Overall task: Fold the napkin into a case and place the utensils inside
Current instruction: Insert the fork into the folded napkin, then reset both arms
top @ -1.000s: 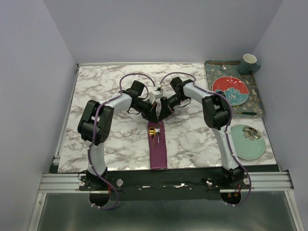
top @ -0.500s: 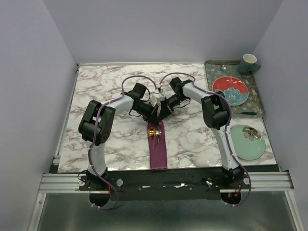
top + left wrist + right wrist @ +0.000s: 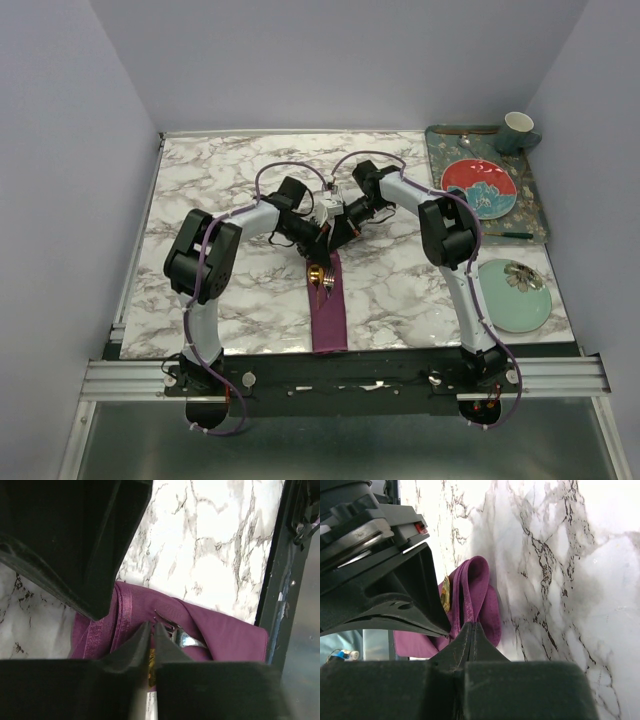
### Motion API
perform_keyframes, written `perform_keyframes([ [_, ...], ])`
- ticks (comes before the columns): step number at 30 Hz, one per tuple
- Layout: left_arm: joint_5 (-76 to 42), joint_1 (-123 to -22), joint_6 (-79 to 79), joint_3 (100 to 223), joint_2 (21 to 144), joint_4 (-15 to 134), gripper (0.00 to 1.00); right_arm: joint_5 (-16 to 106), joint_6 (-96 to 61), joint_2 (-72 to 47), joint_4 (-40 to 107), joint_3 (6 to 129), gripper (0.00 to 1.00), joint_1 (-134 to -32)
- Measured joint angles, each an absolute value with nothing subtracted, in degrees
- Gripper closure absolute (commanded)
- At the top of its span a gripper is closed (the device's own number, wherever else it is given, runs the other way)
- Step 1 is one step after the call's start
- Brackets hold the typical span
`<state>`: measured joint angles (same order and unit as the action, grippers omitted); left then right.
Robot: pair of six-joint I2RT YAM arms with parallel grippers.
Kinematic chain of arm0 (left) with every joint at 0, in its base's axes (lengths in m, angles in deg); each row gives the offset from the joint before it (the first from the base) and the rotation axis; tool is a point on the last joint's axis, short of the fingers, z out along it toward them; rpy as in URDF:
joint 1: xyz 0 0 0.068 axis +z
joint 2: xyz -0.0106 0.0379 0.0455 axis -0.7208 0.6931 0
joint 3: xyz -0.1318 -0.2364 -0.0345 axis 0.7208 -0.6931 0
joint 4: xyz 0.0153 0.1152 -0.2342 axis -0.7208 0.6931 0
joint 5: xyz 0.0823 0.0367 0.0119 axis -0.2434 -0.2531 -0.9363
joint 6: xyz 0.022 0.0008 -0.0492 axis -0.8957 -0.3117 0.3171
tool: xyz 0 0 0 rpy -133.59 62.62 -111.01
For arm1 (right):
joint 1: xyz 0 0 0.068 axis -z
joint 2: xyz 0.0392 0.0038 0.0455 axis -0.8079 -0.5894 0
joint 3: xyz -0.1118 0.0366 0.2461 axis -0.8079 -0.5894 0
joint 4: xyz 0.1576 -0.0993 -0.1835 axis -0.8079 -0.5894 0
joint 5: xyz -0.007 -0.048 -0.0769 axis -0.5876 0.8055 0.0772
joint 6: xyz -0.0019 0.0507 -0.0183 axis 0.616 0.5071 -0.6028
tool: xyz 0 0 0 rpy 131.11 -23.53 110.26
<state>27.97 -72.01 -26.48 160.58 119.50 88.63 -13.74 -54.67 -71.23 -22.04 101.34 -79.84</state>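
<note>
Both hands are at the far end of the case [image 3: 328, 310], off the utensil heads, and the right hand [image 3: 470, 626] has snapped shut. Its fingers are pressed together on a raised fold of purple satin, lifting the mouth into a loop. The left hand [image 3: 151, 627] shows only a hairline slit, tips meeting on the cloth just beside the fork [image 3: 182, 639] tines; whether it has caught a layer, I cannot tell. The case lies as a narrow strip in the middle of the desk [image 3: 230, 180], with the fork and gold spoon [image 3: 316, 273] poking out at its far end. The utensils look tucked in, so this reads as final tidying.
</note>
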Motion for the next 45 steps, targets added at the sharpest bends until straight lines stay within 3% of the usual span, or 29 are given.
perform_keyframes([
  [2, 27.9, -72.1, -26.0, 160.6, 119.4, 88.7, 0.62, -13.7, -54.4, -71.2, -22.0, 101.3, 0.86, -79.8],
  [5, 27.4, -72.1, -25.3, 161.2, 119.0, 89.0, 0.52, -13.7, -54.3, -71.2, -21.9, 101.3, 0.73, -79.8],
  [6, 27.1, -72.1, -25.1, 161.4, 118.8, 89.1, 0.5, -13.7, -54.1, -71.2, -21.8, 101.3, 0.65, -79.8],
  [10, 25.3, -71.9, -24.9, 163.5, 116.4, 90.6, 0.4, -13.5, -53.7, -71.2, -21.4, 101.3, 0.48, -79.8],
  [14, 24.0, -71.4, -25.1, 167.8, 113.2, 92.5, 0.12, -12.1, -53.2, -71.0, -21.3, 101.3, 0.36, -79.8],
  [15, 23.7, -71.2, -25.1, 168.6, 112.3, 92.9, 0.05, -11.6, -53.1, -70.9, -21.3, 101.3, 0.26, -79.8],
  [16, 23.1, -70.9, -25.1, 169.5, 111.1, 93.5, 0.01, -10.7, -52.8, -70.5, -21.2, 101.3, 0.23, -79.8],
  [17, 22.8, -70.6, -25.1, 169.9, 110.3, 93.9, 0.01, -10.3, -52.6, -70.1, -21.2, 101.3, 0.22, -79.6],
  [18, 22.2, -70.2, -25.0, 170.3, 109.2, 94.3, 0.01, -9.7, -52.5, -69.6, -21.2, 101.4, 0.11, -79.4],
  [19, 21.7, -69.6, -24.8, 170.4, 108.1, 94.5, 0.01, -9.3, -52.2, -69.0, -21.2, 101.6, 0.07, -79.1],
  [21, 20.8, -67.7, -23.7, 170.5, 105.8, 94.9, 0.01, -8.1, -51.3, -67.8, -21.1, 102.5, 0.02, -78.5],
  [28, 16.5, -53.2, -17.8, 174.8, 100.0, 97.6, 0.01, -4.2, -48.0, -55.4, -19.4, 102.7, 0.0, -71.3],
  [34, 14.3, -41.5, -16.1, 186.2, 99.9, 104.0, 0.01, 0.6, -43.9, -33.2, -14.8, 91.5, 0.0, -63.3],
  [39, 9.8, -37.9, -16.5, 183.0, 97.5, 106.3, 0.01, 9.6, -40.3, -18.0, -11.2, 78.3, 0.0, -61.7],
  [45, 4.9, -39.1, -17.9, 170.2, 92.3, 106.6, 0.01, 21.0, -35.5, -6.2, -8.0, 60.4, 0.0, -61.7],
])
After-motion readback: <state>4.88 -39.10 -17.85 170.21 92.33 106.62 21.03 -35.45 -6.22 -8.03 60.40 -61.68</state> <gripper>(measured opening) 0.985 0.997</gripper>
